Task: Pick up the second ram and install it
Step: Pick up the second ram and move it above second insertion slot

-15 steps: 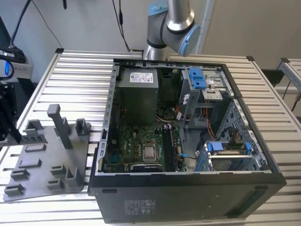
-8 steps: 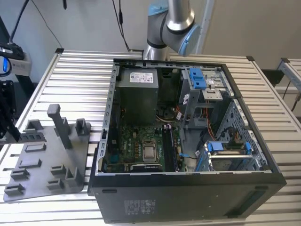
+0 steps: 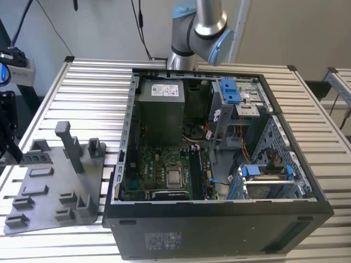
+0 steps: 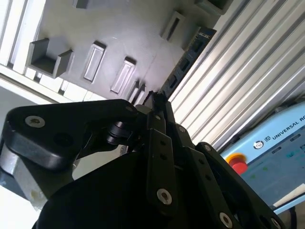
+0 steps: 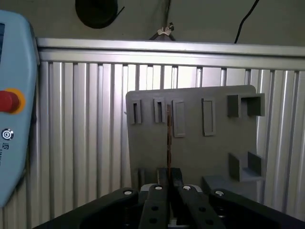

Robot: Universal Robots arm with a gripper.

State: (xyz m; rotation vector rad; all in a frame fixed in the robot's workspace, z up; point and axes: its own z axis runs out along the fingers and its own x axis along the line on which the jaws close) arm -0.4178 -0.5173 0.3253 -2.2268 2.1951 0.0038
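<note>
My gripper (image 5: 169, 174) is shut on the second ram (image 5: 167, 138), which the first wrist view shows edge-on as a thin brown line running out from the fingertips. In the second wrist view the ram (image 4: 188, 52) is a long dark board with small chips, sticking out beyond the gripper (image 4: 156, 98) over the grey fixture plate (image 4: 119, 28). In the exterior view the gripper (image 3: 8, 126) is at the far left edge, above the plate (image 3: 52, 186) and well away from the open computer case (image 3: 219, 219). The green motherboard (image 3: 159, 170) lies inside the case.
The plate carries upright posts (image 3: 71, 145) and several small slotted holders. A teach pendant (image 5: 14, 95) with a red button lies on the ribbed metal table (image 5: 86, 143) beside the plate. Inside the case are a power supply (image 3: 159, 109) and blue drive brackets (image 3: 230, 90).
</note>
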